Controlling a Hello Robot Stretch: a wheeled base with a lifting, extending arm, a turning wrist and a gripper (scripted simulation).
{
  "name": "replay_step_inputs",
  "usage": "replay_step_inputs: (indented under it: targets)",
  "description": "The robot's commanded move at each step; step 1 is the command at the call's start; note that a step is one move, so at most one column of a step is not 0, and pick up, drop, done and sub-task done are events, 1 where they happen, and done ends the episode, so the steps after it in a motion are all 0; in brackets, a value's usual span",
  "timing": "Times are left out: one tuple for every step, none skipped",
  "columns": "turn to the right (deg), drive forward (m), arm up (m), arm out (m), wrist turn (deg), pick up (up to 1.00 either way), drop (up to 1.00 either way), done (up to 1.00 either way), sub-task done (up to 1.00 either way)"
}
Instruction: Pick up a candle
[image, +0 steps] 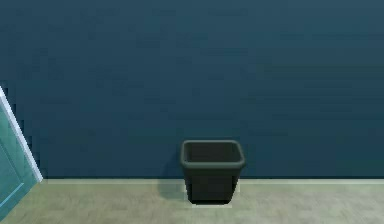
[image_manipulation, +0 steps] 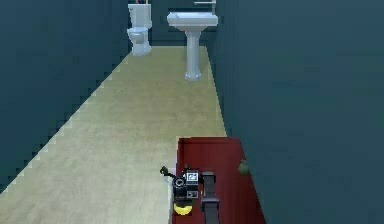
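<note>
Forward view: dark teal wall (image: 200, 70), flat and matt. Black waste bin (image: 212, 170), tapered and square-mouthed, judged rigid plastic, is stood against the wall on a pale, carpet-like floor (image: 90, 205). Pale blue door panel (image: 14, 150) is noted at the left edge. Arm side view: dark red tabletop (image_manipulation: 225, 155), smooth and hard-looking, with the arm (image_manipulation: 212, 205) laid over it. The gripper (image_manipulation: 167, 175) is placed near the top's left edge; whether anything is held cannot be told. Small yellow object (image_manipulation: 185, 210), rounded, is judged the likely candle and lies on the top just beside the gripper. Olive blob (image_manipulation: 243, 170) at the top's right edge, unidentified. White toilet (image_manipulation: 140, 25) and pedestal basin (image_manipulation: 193, 35), glossy ceramic, at the far end. Handling: the yellow object is best taken about its middle, gently, wax being judged slick, then lifted straight up.
</note>
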Motion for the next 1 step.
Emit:
replay_step_inputs:
  targets:
    - [0.0, 0.00, 0.10, 0.00, 0.0, 0.00, 0.00, 0.00, 0.00]
